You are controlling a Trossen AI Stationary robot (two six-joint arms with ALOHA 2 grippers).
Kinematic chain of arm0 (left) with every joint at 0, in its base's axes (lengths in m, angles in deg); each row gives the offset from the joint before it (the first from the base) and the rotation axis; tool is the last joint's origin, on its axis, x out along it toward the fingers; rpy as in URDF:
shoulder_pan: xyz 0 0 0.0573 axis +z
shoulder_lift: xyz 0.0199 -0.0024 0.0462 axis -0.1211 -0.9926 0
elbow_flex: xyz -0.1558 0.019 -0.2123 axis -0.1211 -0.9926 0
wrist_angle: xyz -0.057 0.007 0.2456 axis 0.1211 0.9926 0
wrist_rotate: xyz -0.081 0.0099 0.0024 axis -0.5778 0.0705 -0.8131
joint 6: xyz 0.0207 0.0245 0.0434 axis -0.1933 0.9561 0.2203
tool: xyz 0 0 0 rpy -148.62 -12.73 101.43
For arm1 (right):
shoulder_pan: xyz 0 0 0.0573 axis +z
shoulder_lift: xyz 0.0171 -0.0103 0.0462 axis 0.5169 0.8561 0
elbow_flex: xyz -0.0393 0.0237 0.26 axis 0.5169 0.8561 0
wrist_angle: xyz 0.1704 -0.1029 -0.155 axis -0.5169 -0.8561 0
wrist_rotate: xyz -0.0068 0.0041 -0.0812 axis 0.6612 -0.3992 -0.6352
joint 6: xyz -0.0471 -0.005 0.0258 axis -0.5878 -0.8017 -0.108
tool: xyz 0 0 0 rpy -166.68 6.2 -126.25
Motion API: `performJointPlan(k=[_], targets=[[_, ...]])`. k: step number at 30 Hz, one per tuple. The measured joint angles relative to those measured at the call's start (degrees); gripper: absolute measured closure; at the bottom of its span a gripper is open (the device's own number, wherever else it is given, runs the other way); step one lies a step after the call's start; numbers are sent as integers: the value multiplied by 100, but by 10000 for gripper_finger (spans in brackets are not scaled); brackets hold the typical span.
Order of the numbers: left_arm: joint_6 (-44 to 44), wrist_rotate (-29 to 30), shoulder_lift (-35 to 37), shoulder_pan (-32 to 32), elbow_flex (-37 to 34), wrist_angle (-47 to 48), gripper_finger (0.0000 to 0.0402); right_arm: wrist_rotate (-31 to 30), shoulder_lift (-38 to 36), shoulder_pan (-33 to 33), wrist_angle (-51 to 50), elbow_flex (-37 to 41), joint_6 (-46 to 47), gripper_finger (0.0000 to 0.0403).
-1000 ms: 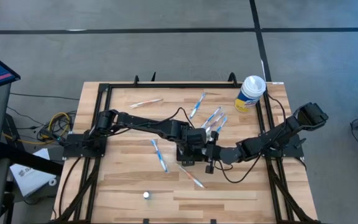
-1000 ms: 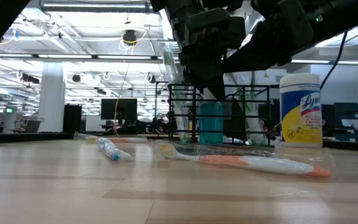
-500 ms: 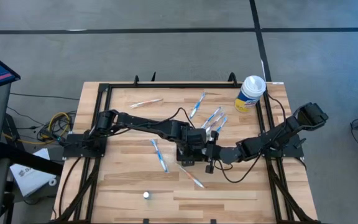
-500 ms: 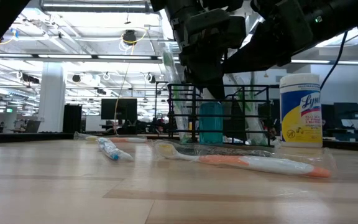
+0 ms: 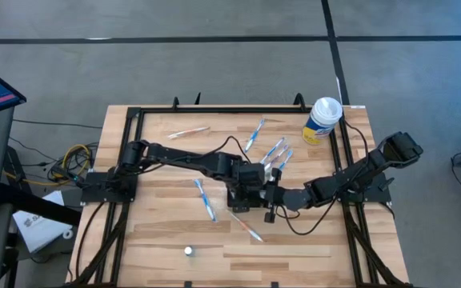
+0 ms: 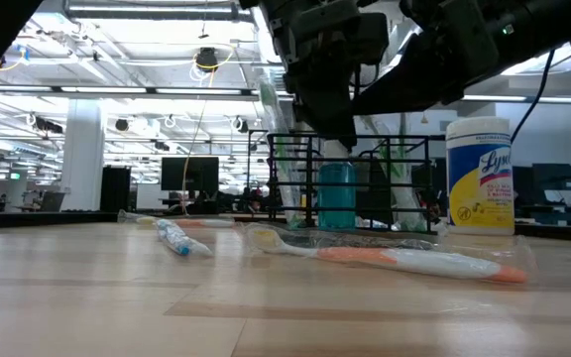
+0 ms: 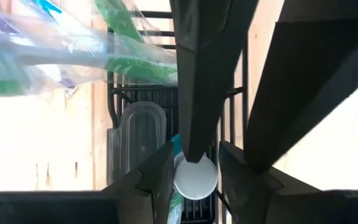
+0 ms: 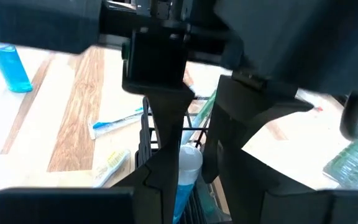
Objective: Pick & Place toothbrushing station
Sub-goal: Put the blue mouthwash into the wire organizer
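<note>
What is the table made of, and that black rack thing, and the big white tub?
The table looks like pale wood: plank seams and grain show. The black rack seems to be thin metal wire with a dark coating, since you can see through its bars. The white tub is probably plastic, smooth with a printed yellow label.

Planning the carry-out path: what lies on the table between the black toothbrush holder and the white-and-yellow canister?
High view: several wrapped toothbrushes lie between the toothbrush holder and the canister, nearer the holder.
</note>
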Motion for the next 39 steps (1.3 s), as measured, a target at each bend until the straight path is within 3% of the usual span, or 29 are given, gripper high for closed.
performJointPlan(k=[22,39], targets=[[81,18,770,-75,13,112,279,11,11,-2,107,2,-2,300],[37,15,1674,-848,7,674,279,9,9,81,191,2,-52,300]])
